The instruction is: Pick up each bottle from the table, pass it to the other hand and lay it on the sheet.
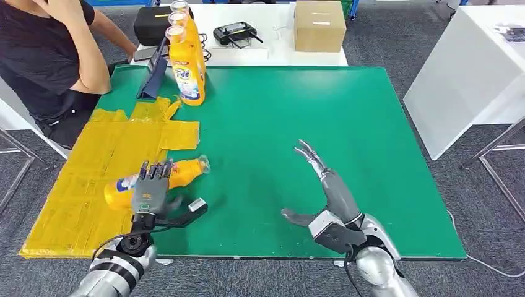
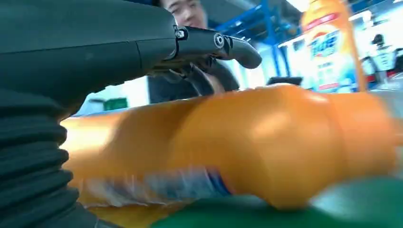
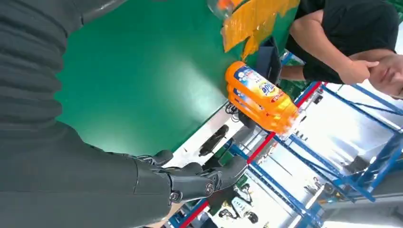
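Left hand (image 1: 151,189) draped over the lying orange bottle (image 1: 176,176), half on the yellow sheet (image 1: 80,185) at its edge (seemingly being set down), right hand (image 1: 322,185) empty, fingers spread above the green surface (image 1: 309,111), standing bottles (image 1: 186,55) waiting.

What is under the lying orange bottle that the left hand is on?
The lying bottle rests partly on the yellow sheet, its cap end out over the green mat. The left hand covers its middle, so the exact sheet edge beneath is hidden.
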`<action>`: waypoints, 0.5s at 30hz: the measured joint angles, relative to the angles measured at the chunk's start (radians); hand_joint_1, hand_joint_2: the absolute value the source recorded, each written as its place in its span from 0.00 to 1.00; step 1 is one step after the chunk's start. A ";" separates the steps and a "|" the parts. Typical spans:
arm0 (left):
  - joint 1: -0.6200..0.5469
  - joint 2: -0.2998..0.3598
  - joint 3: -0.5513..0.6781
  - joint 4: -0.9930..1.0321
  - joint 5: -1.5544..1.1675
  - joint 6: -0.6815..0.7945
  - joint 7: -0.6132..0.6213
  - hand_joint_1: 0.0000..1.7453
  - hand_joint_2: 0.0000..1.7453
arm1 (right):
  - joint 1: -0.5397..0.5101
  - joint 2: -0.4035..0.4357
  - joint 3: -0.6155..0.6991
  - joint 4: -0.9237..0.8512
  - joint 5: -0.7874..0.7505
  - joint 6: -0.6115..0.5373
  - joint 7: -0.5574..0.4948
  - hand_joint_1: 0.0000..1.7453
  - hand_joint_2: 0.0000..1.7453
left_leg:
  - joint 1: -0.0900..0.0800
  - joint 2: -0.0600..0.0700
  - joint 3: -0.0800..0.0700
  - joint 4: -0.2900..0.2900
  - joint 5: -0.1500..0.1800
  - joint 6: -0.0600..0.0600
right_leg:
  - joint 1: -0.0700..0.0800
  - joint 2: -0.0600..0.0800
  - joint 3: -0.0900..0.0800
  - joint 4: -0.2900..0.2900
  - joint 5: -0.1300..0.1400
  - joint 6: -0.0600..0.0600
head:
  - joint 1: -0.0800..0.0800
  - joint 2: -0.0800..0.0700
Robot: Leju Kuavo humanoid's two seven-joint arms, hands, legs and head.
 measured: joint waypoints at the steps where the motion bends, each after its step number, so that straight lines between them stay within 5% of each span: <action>1: -0.010 0.007 -0.024 0.015 0.000 0.000 0.007 0.00 0.00 | 0.000 0.000 0.000 0.000 0.000 0.000 0.000 0.00 1.00 | 0.000 0.000 0.000 0.000 0.000 0.000 | 0.000 0.000 0.000 0.000 0.000 0.000 | 0.000 0.000; 12: -0.008 0.093 -0.197 -0.103 0.000 0.001 0.217 0.00 0.00 | 0.036 -0.003 0.000 -0.008 0.048 -0.031 0.004 0.00 1.00 | 0.000 0.001 0.001 0.000 0.000 0.000 | 0.001 0.000 0.000 0.000 0.000 0.000 | 0.000 0.000; 13: 0.007 0.101 -0.197 -0.162 0.000 0.002 0.222 0.00 0.00 | 0.046 -0.003 -0.001 -0.011 0.062 -0.041 0.003 0.00 0.00 | 0.000 0.001 0.001 0.000 0.000 0.000 | 0.001 0.000 -0.001 0.000 0.000 0.000 | 0.000 0.000; 15: 0.056 0.099 -0.170 -0.344 0.023 0.003 0.105 0.00 0.00 | 0.075 -0.004 -0.002 -0.019 0.079 -0.055 -0.015 0.00 0.00 | 0.000 0.000 0.000 0.000 0.000 0.000 | 0.000 0.000 -0.001 0.000 0.000 0.000 | -0.002 0.000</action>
